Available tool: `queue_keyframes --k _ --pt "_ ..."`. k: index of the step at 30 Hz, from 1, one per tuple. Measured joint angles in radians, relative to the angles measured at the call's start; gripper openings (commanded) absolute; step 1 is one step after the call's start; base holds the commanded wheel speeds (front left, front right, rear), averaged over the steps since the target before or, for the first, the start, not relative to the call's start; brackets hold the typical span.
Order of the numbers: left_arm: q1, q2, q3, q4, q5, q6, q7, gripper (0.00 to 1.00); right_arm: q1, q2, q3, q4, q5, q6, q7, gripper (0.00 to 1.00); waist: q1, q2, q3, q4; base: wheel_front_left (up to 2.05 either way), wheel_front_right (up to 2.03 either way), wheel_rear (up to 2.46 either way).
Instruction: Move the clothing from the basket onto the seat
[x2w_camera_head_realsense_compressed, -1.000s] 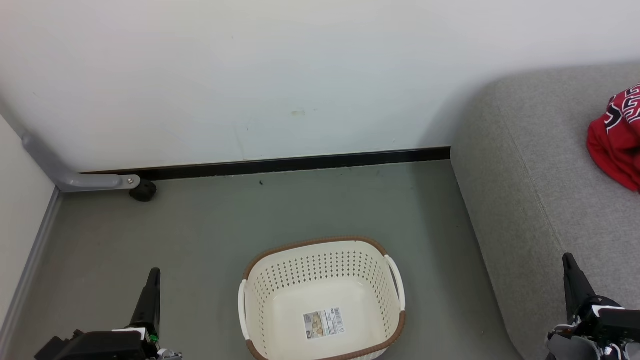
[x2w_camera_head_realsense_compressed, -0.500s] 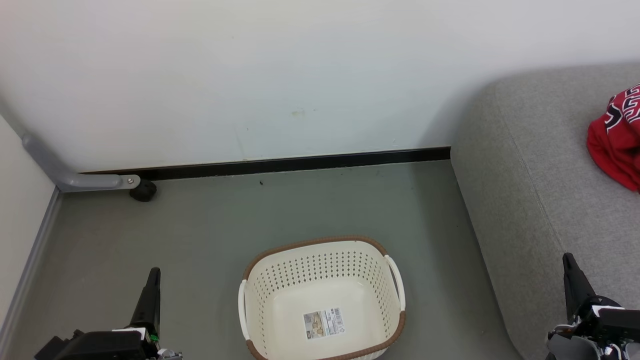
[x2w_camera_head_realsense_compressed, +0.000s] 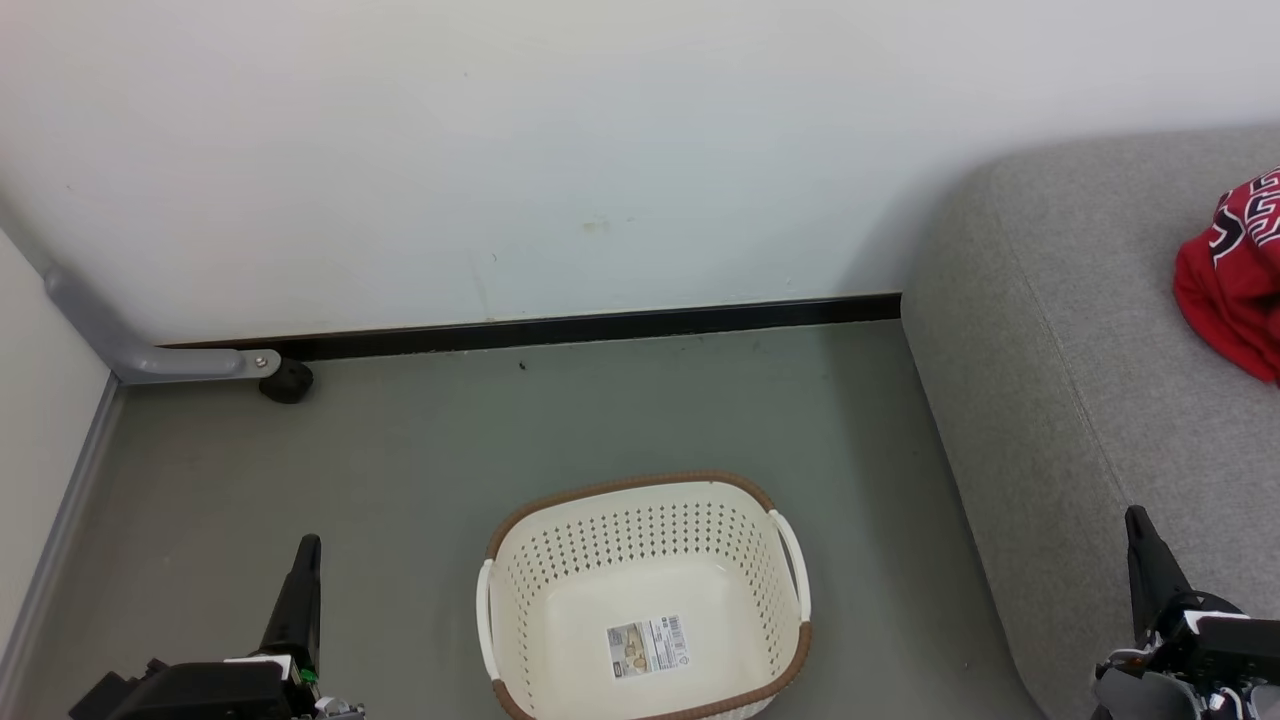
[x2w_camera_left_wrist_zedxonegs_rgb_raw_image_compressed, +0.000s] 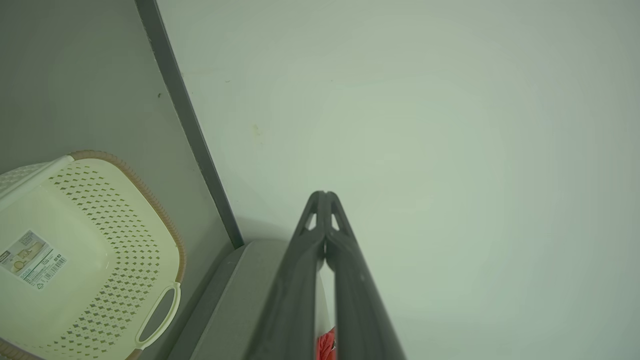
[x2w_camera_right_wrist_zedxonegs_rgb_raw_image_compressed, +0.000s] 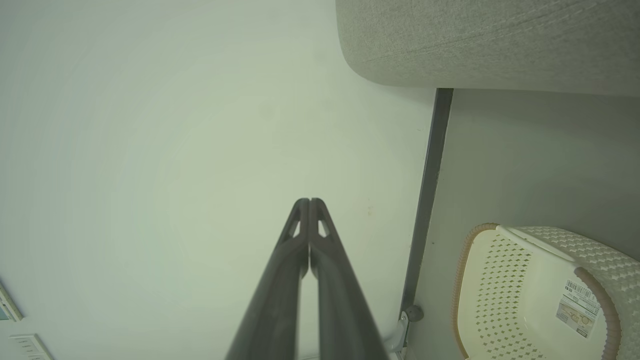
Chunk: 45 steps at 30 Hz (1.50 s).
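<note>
I'm seeing the red clothing (x2w_camera_head_realsense_compressed: 1235, 285) lying bunched on the grey seat (x2w_camera_head_realsense_compressed: 1080, 420) at my far right, while the cream basket (x2w_camera_head_realsense_compressed: 640, 485) is sitting apart from it on the floor (x2w_camera_head_realsense_compressed: 400, 470), its label sticker (x2w_camera_head_realsense_compressed: 648, 646) showing inside. The left jaws and right jaws are hanging pressed shut, gripping nothing, either side of the basket.

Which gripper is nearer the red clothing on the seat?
Right. The right gripper is at the seat, below the clothing in the head view; the left gripper is past the basket, far left.
</note>
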Motion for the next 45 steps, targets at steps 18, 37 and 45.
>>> queue_keyframes --k 18,37,45 --pt "0.0 0.0 0.0 -0.001 0.0 0.0 0.0 0.0 0.0 0.0 0.0 0.0 0.0 0.0 0.0 0.0 0.0 0.0 0.0 0.0 0.0 0.0 0.0" --pt "0.0 0.0 0.0 -0.001 0.0 0.0 0.0 0.0 0.0 0.0 0.0 -0.001 0.0 0.0 0.0 0.0 0.0 0.0 0.0 0.0 0.0 0.0 0.0" --pt "0.0 0.0 0.0 -0.001 0.0 0.0 0.0 0.0 0.0 0.0 0.0 -0.001 0.0 0.0 0.0 0.0 0.0 0.0 0.0 0.0 0.0 0.0 0.0"
